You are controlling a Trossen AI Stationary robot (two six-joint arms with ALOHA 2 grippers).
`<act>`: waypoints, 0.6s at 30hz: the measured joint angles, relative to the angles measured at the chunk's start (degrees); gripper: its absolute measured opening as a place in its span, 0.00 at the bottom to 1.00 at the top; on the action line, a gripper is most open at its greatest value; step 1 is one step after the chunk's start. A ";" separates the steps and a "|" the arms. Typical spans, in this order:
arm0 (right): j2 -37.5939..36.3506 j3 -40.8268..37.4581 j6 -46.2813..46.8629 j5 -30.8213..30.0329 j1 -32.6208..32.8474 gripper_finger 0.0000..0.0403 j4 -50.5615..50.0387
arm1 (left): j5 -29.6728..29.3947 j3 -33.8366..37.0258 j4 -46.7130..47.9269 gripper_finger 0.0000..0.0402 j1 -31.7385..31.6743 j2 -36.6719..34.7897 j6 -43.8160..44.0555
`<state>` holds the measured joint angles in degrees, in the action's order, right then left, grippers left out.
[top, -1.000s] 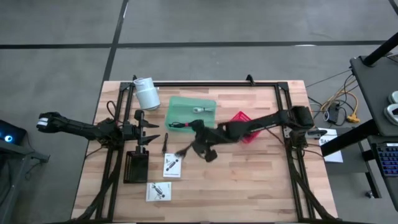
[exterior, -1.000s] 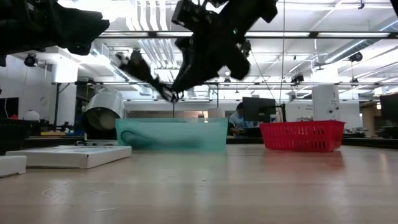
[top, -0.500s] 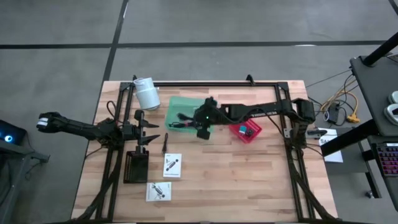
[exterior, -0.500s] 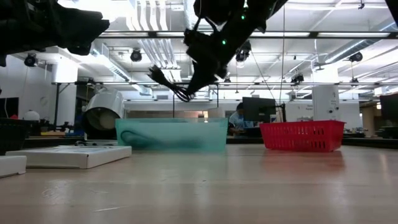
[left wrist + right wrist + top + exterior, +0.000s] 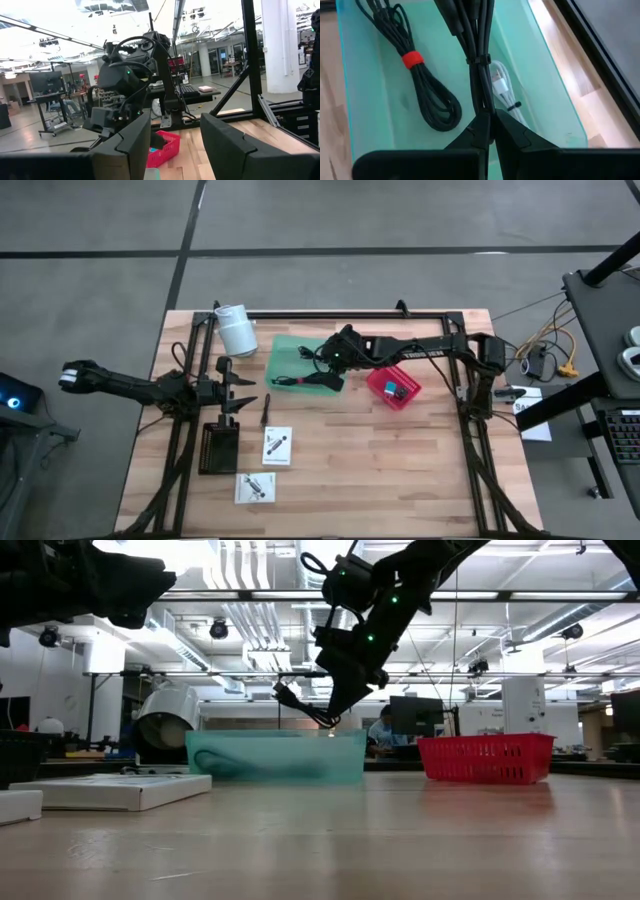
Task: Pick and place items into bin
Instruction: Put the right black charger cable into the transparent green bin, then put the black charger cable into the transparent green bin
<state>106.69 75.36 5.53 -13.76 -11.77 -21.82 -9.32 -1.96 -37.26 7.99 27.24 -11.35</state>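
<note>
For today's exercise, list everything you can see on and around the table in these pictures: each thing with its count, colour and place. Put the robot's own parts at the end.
green bin: one, translucent green, far middle of the table.
black cable with red tie: one, lying coiled in the green bin.
white cable: one, lying in the green bin.
bundled black cable: one, held over the green bin.
red basket: one, red, right of the green bin, with a small blue thing inside.
white roll: one, far left of the table.
white packets: two, near left of the table.
black tray: one, left of the packets.
thin black stick: one, beside the left gripper.
left gripper: open, waiting at the table's left.
right gripper: shut on the bundled black cable.
</note>
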 joint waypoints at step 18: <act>0.00 -0.05 -3.99 0.50 0.13 0.17 -0.28 | 0.00 0.00 0.00 0.39 0.00 0.00 -0.02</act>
<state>106.69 75.31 1.54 -13.26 -11.64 -22.11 -9.32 -1.96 -37.26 7.99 27.24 -11.38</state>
